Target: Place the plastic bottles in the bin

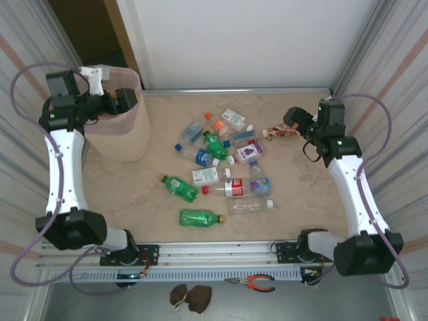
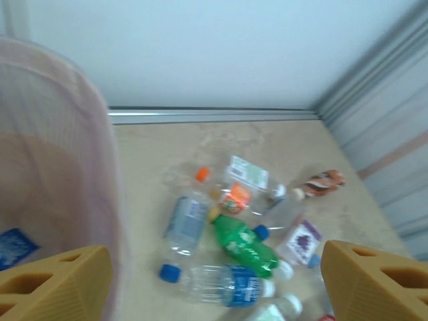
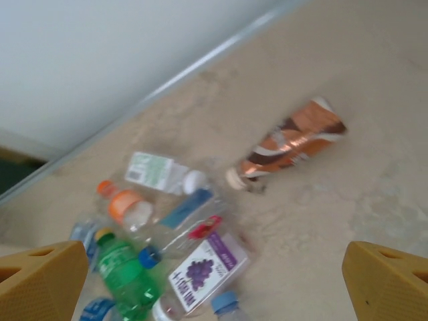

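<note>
Bin [image 1: 127, 144] stands at the far-left corner of the table [image 1: 304, 194]. L gripper [image 1: 125, 100] hangs at its rim, fingers [image 2: 60, 281] spread wide, nothing between them. A blue-labelled item [image 2: 12, 244] lies inside the bin; type can't be confirmed. Bottles [image 1: 215, 144] lie on their sides in a loose cluster at table centre, several touching. One green bottle [image 1: 198, 217] lies apart, nearer the front edge. A brown bottle [image 1: 281, 132] lies apart toward the right edge, just beside the R gripper [image 1: 292, 120], whose fingers [image 3: 40, 281] are also apart w/ no load; that wrist view is blurred. Handling, est.: bottles look empty, so light. Thin walls will likely dent under a hard clamp, and the round, smooth bodies may roll or slip. Recommended hold: across the body at mid-length, jaws perpendicular to the long axis, moderate force. The neck below the cap is a stiffer alt. but a smaller target. Pick outliers first, e.g. the brown bottle, since cluster neighbours obstruct finger entry.
</note>
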Available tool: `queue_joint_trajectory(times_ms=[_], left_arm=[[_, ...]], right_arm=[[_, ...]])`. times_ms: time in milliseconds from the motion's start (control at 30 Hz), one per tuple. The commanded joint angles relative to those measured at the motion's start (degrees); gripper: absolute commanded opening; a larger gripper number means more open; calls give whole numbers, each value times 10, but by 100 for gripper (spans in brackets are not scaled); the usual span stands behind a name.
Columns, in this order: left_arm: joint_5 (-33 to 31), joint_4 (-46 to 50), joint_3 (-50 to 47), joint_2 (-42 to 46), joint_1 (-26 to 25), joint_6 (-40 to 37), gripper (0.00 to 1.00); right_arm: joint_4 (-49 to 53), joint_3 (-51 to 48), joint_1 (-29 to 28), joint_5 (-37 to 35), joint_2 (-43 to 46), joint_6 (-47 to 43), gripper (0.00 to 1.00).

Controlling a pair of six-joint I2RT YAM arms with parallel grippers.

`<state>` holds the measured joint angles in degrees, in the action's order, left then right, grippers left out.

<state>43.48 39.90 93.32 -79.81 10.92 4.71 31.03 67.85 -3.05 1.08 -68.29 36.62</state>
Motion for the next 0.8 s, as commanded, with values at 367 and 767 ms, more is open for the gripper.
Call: queue_joint_trajectory(times_ms=[367, 767], left_arm=[[88, -141, -154, 84, -51, 102, 81], [86, -173, -189, 95, -65, 120, 81]], right_arm=[[129, 165, 21, -58, -274, 260, 96], [127, 272, 76, 47, -463, 394, 98]])
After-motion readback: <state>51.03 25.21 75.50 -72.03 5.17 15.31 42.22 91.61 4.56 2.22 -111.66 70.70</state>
